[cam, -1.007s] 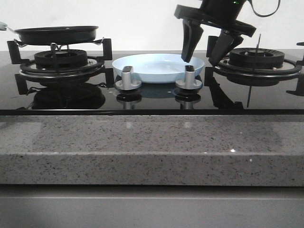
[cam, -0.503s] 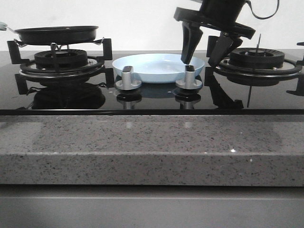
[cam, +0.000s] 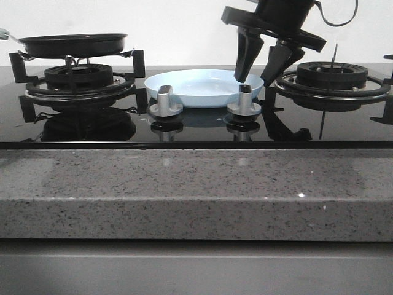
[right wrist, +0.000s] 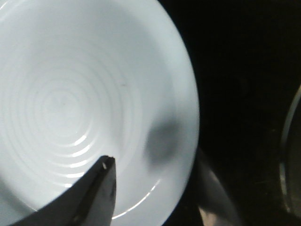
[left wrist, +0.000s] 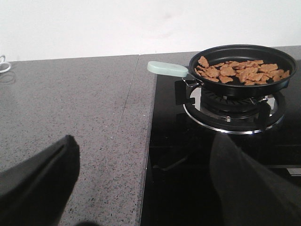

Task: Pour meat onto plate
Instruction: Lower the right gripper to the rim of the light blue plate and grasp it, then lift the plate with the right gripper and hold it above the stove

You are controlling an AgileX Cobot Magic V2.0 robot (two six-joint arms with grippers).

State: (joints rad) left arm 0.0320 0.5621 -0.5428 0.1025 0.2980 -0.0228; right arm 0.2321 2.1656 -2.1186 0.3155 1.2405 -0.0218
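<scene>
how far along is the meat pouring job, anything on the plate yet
Nothing is poured yet: the meat all sits in the frying pan on its burner, and the plate is bare. In hand: the open right tool straddles the plate's rim. Left to do: lifting the pan and tipping it over the plate.

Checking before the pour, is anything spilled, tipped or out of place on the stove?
Nothing stands out. The meat all lies inside the frying pan, level on its burner, and the plate sits empty and flat between the burners, the open right gripper straddling its rim.
</scene>
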